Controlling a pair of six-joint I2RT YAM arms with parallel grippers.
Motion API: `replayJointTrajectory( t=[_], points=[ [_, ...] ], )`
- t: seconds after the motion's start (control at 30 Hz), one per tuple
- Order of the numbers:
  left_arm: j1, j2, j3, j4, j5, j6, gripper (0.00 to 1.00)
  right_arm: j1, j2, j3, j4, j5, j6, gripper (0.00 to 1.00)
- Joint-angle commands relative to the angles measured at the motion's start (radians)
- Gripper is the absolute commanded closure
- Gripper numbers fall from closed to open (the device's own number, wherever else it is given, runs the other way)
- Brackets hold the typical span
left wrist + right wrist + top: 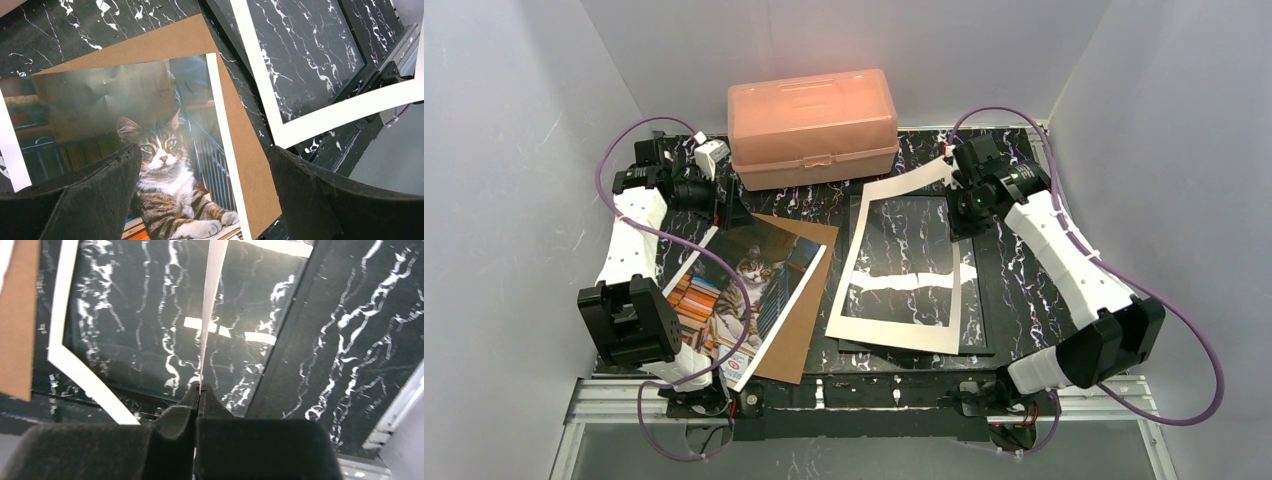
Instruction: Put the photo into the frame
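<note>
From its wrist, right jaws pinch the mat (pixel 212 300) edge-on; left jaws gape above the photo (pixel 150 115).

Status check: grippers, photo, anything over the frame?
Left gripper open above the photo. Right gripper shut on edge of the white mat. Photo face up on brown backing board. Mat lies over the frame.

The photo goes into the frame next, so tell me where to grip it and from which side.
Grip the photo by its left long edge, coming from the left with the open left gripper. It lies flat, but that edge seems to overhang the brown board, likely leaving room for the jaws.
</note>
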Motion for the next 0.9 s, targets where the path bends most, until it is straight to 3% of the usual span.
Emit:
replayJointTrajectory(
  t=[0.0, 0.47, 0.87],
  points=[
    [-0.002, -0.035, 0.002, -0.037, 0.031, 0.043, 0.02, -0.002, 0.037, 0.049, -0.045, 0.152, -0.023, 0.99],
    [-0.002, -0.023, 0.0, -0.047, 0.04, 0.058, 0.02, 0.07, 0.189, 0.099, -0.061, 0.387, -0.07, 0.99],
    [-0.003, -0.015, 0.0, -0.054, 0.032, 0.06, 0.02, 0.091, 0.183, 0.115, -0.052, 0.437, -0.103, 0.99]
  ],
)
